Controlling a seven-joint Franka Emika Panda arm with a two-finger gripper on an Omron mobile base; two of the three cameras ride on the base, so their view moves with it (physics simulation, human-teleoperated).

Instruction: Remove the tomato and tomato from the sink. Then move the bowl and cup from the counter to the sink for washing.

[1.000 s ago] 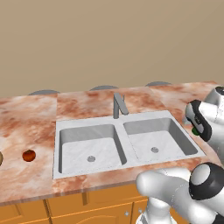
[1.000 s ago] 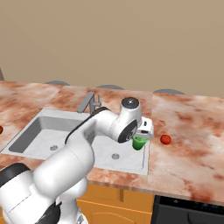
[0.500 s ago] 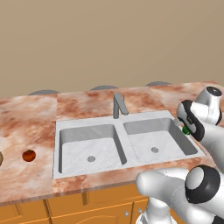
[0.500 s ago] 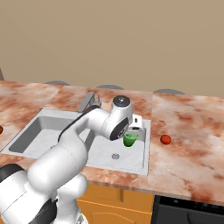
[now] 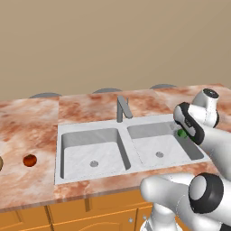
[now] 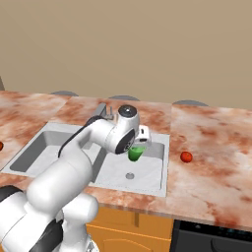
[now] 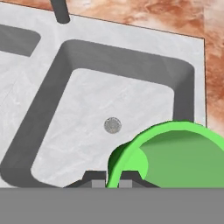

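Fingers pinch the rim of the cup (image 7: 175, 153), closed tight on its near wall; in the hand view the two dark tips sit either side of that green edge. The gripper (image 6: 139, 147) carries the cup above the right basin of the sink (image 6: 152, 183), toward that basin's right rim, with the drain (image 7: 113, 125) below and off to one side. The cup hangs roughly mouth-up with its bottom clear of the basin floor, so I judge the coming move to be a carry further left over the basin, with the cup still held. One tomato (image 6: 186, 157) lies on the counter (image 6: 216, 162) just right of the sink; the other (image 5: 30, 160) lies on the counter left of it.
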